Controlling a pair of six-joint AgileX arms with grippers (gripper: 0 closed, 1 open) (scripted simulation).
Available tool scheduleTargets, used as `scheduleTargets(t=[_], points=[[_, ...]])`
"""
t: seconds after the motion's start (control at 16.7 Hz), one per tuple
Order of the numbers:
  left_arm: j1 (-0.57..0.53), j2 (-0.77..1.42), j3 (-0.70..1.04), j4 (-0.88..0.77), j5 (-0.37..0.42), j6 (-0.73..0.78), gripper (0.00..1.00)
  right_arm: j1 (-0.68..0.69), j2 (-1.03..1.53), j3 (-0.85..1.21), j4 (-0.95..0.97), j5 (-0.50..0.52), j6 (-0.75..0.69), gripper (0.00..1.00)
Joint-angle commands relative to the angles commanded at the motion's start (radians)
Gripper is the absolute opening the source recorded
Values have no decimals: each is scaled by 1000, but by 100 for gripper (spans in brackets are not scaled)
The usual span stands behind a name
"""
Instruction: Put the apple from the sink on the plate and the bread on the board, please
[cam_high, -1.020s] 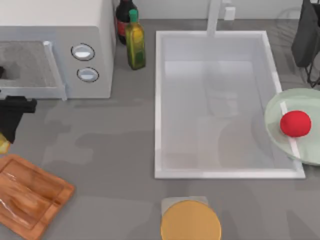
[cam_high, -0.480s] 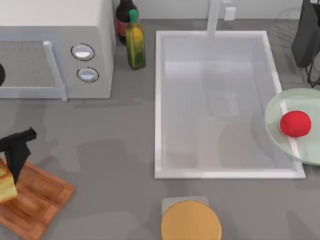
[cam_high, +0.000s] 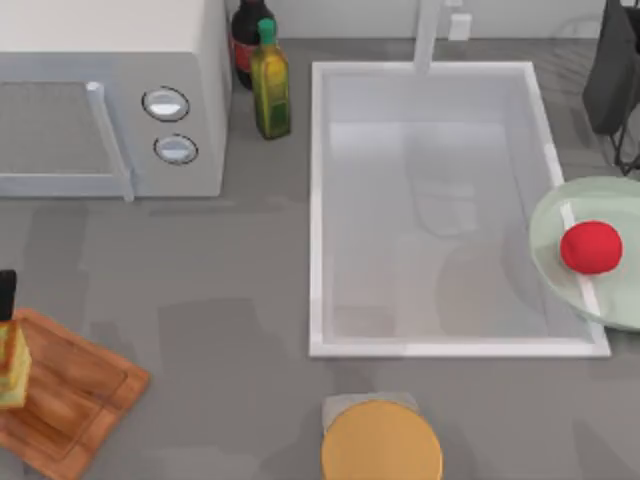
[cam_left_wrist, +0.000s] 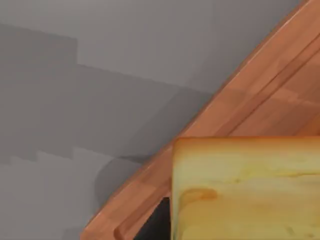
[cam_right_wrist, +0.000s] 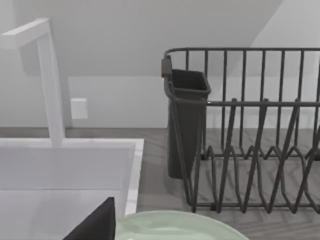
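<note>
1. Apple (cam_high: 590, 247) sits on the plate (cam_high: 560, 275) at the right edge of the table, just beside the sink (cam_high: 316, 210); nothing touches it. This half of the task looks done.
2. The sink basin holds neither apple nor bread, so nothing is left to fetch from it.
3. Bread (cam_high: 12, 365) is over the left part of the board (cam_high: 85, 385), at the far left edge of the top view. It stands on edge, yellow side showing.
4. Left wrist view: bread (cam_left_wrist: 245, 190) close up in front of the camera, with the board (cam_left_wrist: 260, 90) and its groove behind and below it. I judge the slice is at or just above the wood; contact cannot be told.
5. Left gripper (cam_high: 6, 297) shows as a dark sliver just above the bread at the frame edge. Whether its fingers are wide, narrow, or clamping the slice: cannot tell.
6. Right arm is out of the top view; a dark piece of the right gripper (cam_right_wrist: 95, 225) shows beside the plate rim (cam_right_wrist: 170, 226) in its wrist view. Finger state: cannot tell.
7. Judgement: 1 of 2 placements finished, the 2nd nearly there. Left to do: confirm the bread rests on the board, release it if held, pull the left arm clear.
8. Risk: the slice standing on edge may tip when let go, though it should land on the board.
</note>
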Motion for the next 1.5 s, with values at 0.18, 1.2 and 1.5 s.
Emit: scheduleTargets(t=[0.18,1.2,1.5], points=[[-5,-61,-16,62,-3,-387,0,0,0,0,0,0,0,100],[-61,-191,-78,135,-21,-1440,0,0,0,0,0,0,0,100],[-57,-183,-87,153,-20,-1434,0,0,0,0,0,0,0,100]])
